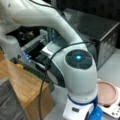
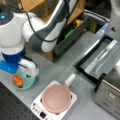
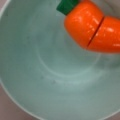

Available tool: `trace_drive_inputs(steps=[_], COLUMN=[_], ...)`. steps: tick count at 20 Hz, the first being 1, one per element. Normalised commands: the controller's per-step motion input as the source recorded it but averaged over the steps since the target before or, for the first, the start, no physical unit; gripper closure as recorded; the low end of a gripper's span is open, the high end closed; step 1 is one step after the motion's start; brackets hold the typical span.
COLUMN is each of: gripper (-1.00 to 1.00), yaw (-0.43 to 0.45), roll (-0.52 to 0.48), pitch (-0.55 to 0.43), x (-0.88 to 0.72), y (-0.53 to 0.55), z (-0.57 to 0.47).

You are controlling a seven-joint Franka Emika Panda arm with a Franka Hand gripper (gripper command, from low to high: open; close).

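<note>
Below the wrist camera I see a pale green bowl (image 3: 50,75) filling the frame, with a toy carrot (image 3: 92,30) lying inside it against the upper right wall, its green top (image 3: 66,5) pointing toward the frame's upper left. A seam across the carrot shows it is made of two joined pieces. No part of the tool shows in the wrist view, and in neither front view can I make out its fingers clearly enough, so I cannot tell whether it is released or clenched. In a front view the bowl (image 2: 26,81) sits on the grey desk (image 2: 65,67) directly under the arm's end (image 2: 27,67), carrot (image 2: 18,81) visible inside. Just beside it, toward that view's right, a pink pan (image 2: 56,98) rests on a small white cooker (image 2: 37,107). Farther right stands a metal oven (image 2: 107,62) with its door open, and a wooden shelf (image 2: 32,5) sits behind.
</note>
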Motion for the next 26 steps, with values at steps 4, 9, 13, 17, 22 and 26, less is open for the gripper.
trace_drive_inputs(steps=[4, 9, 13, 17, 22, 26], gripper=[-1.0, -1.0, -1.0, -1.0, -1.0, -1.0], yaw=[0.742, 0.625, 0.465, 0.306, 0.185, 0.083], roll=[0.012, 0.052, 0.015, 0.034, 0.065, 0.096], pitch=[0.07, 0.082, 0.081, 0.097, 0.127, 0.137], x=[0.16, 0.22, 0.33, 0.33, 0.29, 0.24], y=[0.03, -0.01, -0.12, -0.27, -0.44, -0.41], z=[0.0, -0.02, -0.06, -0.05, 0.0, 0.06])
